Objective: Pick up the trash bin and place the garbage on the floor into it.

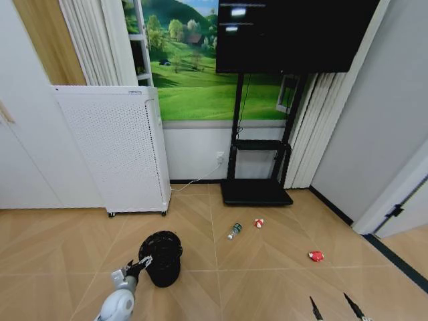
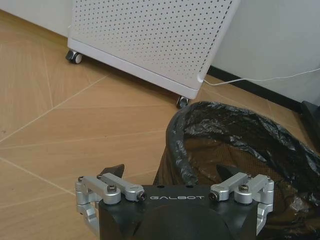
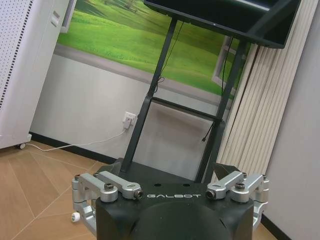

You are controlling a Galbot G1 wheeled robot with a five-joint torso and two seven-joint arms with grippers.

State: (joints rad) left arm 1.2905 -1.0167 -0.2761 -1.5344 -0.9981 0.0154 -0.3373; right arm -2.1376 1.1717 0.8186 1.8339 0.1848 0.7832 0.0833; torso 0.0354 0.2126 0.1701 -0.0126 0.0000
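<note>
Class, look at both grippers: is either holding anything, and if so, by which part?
Nothing is held. The left gripper stands open astride the trash bin rim; the right gripper is open, low at right.

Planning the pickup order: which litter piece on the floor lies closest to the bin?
The green-white bottle. It lies nearest the bin; the red-and-white piece sits farther, the red piece farthest.

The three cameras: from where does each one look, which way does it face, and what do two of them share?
Head view: high, looking down at the floor, trash bin, garbage and TV stand; left gripper at the bin.
Left wrist view: low, over the open left gripper toward the bin's rim and white appliance.
Right wrist view: low, over the open right gripper toward the TV stand.
The head and left wrist views share the bin.
</note>
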